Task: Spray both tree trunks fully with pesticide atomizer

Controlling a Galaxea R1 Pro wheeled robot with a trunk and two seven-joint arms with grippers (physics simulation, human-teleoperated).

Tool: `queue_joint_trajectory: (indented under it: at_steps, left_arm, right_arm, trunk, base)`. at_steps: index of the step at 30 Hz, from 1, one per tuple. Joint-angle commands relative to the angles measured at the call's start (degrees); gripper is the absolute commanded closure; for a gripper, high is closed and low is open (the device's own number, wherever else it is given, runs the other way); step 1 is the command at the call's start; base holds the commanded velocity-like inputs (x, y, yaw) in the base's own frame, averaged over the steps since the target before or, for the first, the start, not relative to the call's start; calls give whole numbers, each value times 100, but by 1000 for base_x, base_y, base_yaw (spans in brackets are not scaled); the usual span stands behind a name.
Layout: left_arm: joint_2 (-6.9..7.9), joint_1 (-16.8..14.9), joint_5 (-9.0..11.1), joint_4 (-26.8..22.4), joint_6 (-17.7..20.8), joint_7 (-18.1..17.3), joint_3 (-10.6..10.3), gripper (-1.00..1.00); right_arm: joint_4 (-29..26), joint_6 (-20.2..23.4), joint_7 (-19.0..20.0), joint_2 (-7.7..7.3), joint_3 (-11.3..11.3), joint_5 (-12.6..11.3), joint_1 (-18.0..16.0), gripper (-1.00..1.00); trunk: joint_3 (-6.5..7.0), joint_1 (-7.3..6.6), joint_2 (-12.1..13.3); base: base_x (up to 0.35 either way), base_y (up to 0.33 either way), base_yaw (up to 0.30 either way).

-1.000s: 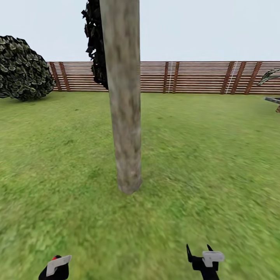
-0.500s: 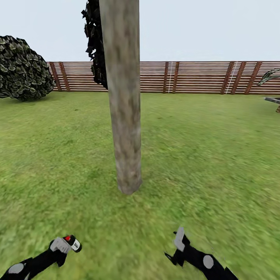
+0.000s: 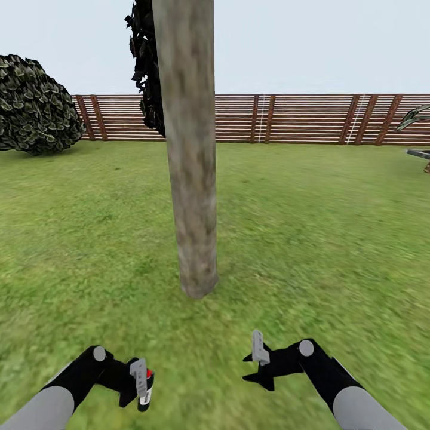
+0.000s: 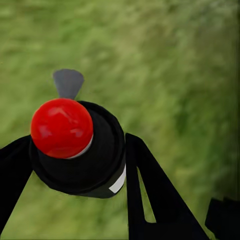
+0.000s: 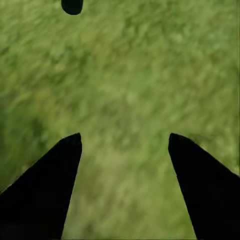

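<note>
- Trunk [image 3: 192, 155]: pale grey-beige, mottled, upright on the lawn [image 3: 322, 239], dead ahead in the head view. Base slightly flared; crown cut off by the frame top.
- Black cone tree [image 3: 146, 65] partly hidden behind the trunk, on its left side.
- Shrub [image 3: 33, 104], dark and leafy, far left by the fence [image 3: 310, 118], which runs brown and slatted across the back of the garden.
- Palm frond [image 3: 415, 116] just in at the far right edge.
- Left gripper [image 3: 138, 382]: low at the left of the head view, short of the trunk base, arm reaching in from the bottom corner.
- Atomizer [image 4: 80, 145]: held in the left gripper. In the left wrist view, dark round body with red cap, a black finger [image 4: 150, 190] tight against each side. Jaws closed on it.
- In the head view the atomizer [image 3: 147, 385] shows as a small dark body with a red spot, above the grass.
- Right gripper [image 3: 258, 364]: low at the right, well apart from the left one, short of the trunk.
- Right wrist view: two black fingers [image 5: 47, 185] spread wide, bare grass between. Jaws wide open, holding nothing.
</note>
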Motion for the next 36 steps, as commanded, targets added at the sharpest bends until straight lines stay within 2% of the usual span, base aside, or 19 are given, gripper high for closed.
queue_joint_trajectory:
  at_steps: [1, 4, 6, 11, 15, 17, 18, 19, 22, 27, 36]
  left_arm:
    - [-70, -4, -106, -37, -14, -21, 45, 100]
    - [-211, -11, -163, -230, 68, -30, 46, 100]
    - [-288, -13, -197, -328, 130, -33, 42, 100]
    - [-461, -13, -374, -372, 181, -35, 39, 100]
    - [-583, -8, -405, -375, 180, -38, 31, 100]
    - [-630, -6, -410, -376, 179, -38, -74, 100]
    - [-660, 0, -409, -365, 194, -35, -283, 100]
    - [-680, 2, -403, -363, 200, -29, -387, 100]
    - [-772, 3, -400, -345, 207, -15, -520, 100]
    - [-1017, 4, -406, -361, 210, 14, -587, 100]
    - [-1267, -12, -349, -379, 201, 43, -601, 100]
  right_arm:
    - [-16, -28, -1, -1, 16, 23, -3, 100]
    - [-78, -28, -4, 27, 19, 19, -5, 100]
    - [-164, -28, 2, 118, 24, 35, -5, 100]
    - [-236, -33, 10, 252, 28, 46, -6, 100]
    - [-384, -33, 16, 316, 29, 44, -6, 100]
    - [-415, -35, 15, 336, 29, 44, -6, 100]
    - [-431, -36, 13, 360, 29, 44, -6, 100]
    - [-435, -36, 13, 379, 29, 44, -6, 100]
    - [-442, -37, 12, 435, 29, 44, -9, 100]
    - [-535, -29, 11, 538, 29, 38, -7, 100]
    - [-565, -30, 3, 582, 29, 38, -10, 100]
  trunk:
    - [-5, -1, -2]
    - [-5, -1, -2]
    - [-5, -1, -2]
    - [-5, -1, -2]
    - [-5, -1, -2]
    - [-5, -1, -2]
    - [-5, -1, -2]
    - [-5, -1, -2]
    - [-5, -1, -2]
    - [-5, -1, -2]
    - [-5, -1, -2]
  base:
    - [0, 0, 0]
    - [0, 0, 0]
    - [0, 0, 0]
    - [0, 0, 0]
    - [0, 0, 0]
    - [0, 0, 0]
    - [0, 0, 0]
    - [0, 0, 0]
    - [0, 0, 0]
    - [0, 0, 0]
    - [0, 0, 0]
